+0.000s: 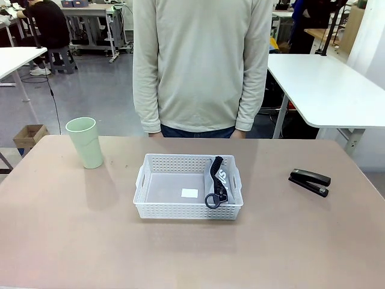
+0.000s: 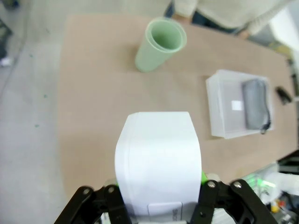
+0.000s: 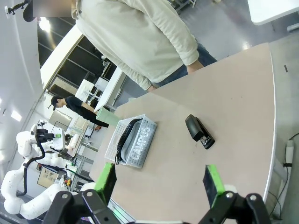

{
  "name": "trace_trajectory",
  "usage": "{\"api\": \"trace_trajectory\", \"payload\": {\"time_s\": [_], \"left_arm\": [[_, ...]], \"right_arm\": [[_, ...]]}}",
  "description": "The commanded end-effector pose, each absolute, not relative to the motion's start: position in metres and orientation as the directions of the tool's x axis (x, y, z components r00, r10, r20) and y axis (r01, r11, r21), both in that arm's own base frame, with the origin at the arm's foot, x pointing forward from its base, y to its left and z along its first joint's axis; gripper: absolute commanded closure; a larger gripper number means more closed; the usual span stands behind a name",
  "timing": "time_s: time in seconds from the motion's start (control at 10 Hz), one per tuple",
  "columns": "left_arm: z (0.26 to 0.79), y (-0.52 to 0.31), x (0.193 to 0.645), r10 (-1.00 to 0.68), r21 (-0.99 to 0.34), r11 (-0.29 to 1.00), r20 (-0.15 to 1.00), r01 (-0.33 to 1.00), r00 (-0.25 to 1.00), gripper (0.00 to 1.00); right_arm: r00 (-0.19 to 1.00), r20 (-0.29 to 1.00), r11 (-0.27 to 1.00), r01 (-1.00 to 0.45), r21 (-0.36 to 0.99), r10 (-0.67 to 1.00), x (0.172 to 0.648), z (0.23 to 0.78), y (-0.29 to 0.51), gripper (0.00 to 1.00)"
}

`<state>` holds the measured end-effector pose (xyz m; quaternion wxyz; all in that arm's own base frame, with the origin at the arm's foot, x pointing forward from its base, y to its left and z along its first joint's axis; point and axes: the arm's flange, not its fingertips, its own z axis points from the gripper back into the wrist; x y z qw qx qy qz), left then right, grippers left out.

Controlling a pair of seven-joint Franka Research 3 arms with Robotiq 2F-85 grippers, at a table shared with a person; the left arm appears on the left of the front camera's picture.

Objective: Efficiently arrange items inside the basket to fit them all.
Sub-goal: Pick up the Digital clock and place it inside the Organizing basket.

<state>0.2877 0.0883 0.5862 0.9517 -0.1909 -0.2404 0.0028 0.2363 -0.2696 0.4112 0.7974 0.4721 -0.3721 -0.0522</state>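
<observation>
Front view: basket holds grey pouch. Left pincer pinches white case; right pincer spread.

White lattice basket mid-frame on bench, grey CAMPUS pouch on edge along rt wall. Green cup upright, left. Black stapler right. White case clamped in left gripper.

Your left gripper is raised high and points downward, closed on the two sides of the white case. Your right gripper is tilted, its green pads spread wide apart and gripping nothing.
</observation>
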Motion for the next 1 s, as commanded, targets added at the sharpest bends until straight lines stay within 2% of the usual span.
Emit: {"api": "trace_trajectory", "payload": {"time_s": [0.0, 0.1, 0.3, 0.5, 0.6, 0.9], "left_arm": [[0.618, 0.010, 0.322, -0.012, -0.354, 0.914, 0.461, 0.196, 0.887, 0.48], [0.628, -0.041, 0.341, -0.098, -0.280, 0.928, 0.456, 0.247, 0.884, 0.48], [0.625, -0.147, 0.375, -0.355, -0.160, 0.878, 0.415, 0.451, 0.838, 0.48], [0.593, -0.225, 0.393, -0.526, -0.066, 0.810, 0.356, 0.582, 0.772, 0.48], [0.571, -0.254, 0.397, -0.586, -0.008, 0.777, 0.356, 0.629, 0.728, 0.48], [0.497, -0.292, 0.399, -0.747, 0.055, 0.593, 0.409, 0.804, 0.523, 0.48]], "right_arm": [[0.693, 0.573, 0.550, -0.299, 0.780, -0.437, 0.238, 0.412, -0.271, 0.00], [0.693, 0.573, 0.550, -0.299, 0.780, -0.437, 0.238, 0.412, -0.271, 0.00], [0.693, 0.573, 0.550, -0.299, 0.780, -0.437, 0.238, 0.412, -0.271, 0.00], [0.693, 0.573, 0.550, -0.299, 0.780, -0.437, 0.238, 0.412, -0.271, 0.00], [0.693, 0.573, 0.550, -0.299, 0.780, -0.437, 0.238, 0.412, -0.271, 0.00], [0.693, 0.573, 0.550, -0.299, 0.780, -0.437, 0.238, 0.412, -0.271, 0.00]]}}
